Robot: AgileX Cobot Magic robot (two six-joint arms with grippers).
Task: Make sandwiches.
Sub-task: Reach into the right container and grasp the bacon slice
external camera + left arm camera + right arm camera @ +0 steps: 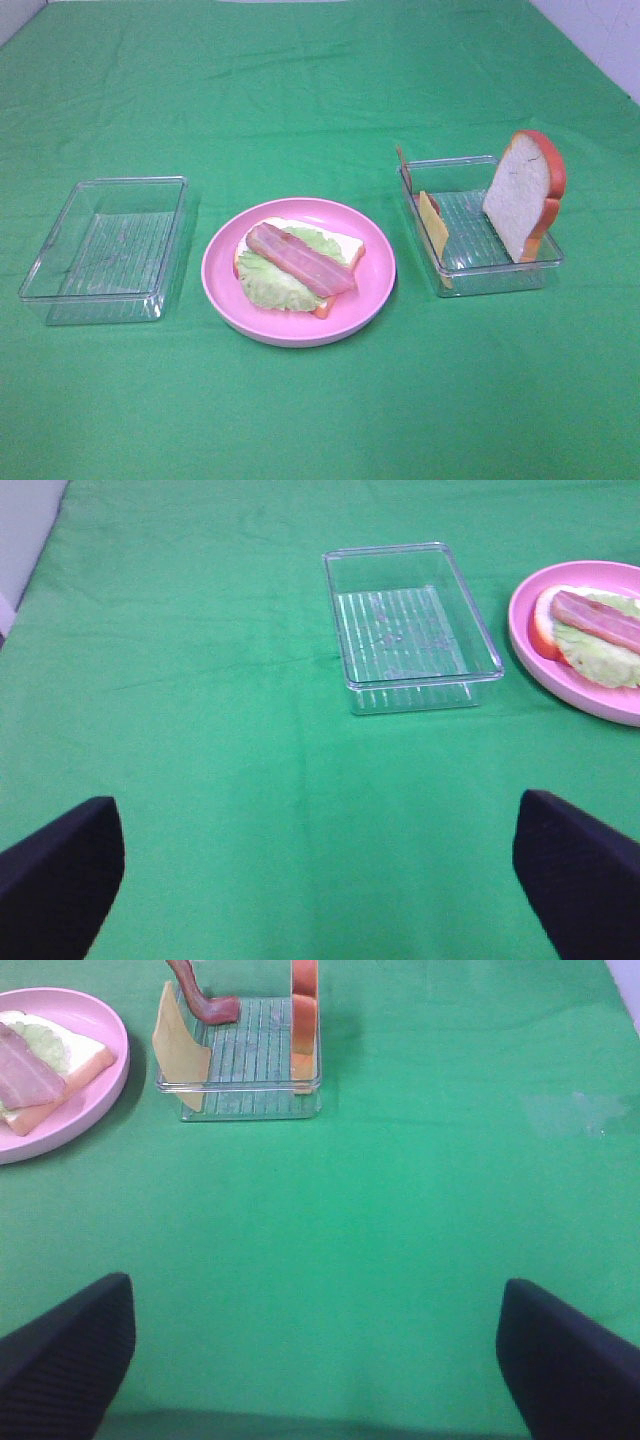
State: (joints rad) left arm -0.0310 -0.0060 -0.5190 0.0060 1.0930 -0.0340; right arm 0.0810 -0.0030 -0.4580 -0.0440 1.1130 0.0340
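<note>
A half-built sandwich lies on the round pink plate (375, 285): a bread slice (347, 245), a lettuce leaf (265, 285) and a bacon strip (300, 258) on top. The second bread slice (522, 195) stands upright in the right clear tray (490, 280), with a yellow cheese slice (433, 225) and another bacon strip (402, 165) leaning at its other end. Neither arm shows in the exterior view. My left gripper (318, 875) and right gripper (315, 1355) are open and empty over bare cloth, well short of the trays.
An empty clear tray (105, 250) sits left of the plate. A green cloth (320, 80) covers the whole table. The pale wall shows at the far corners.
</note>
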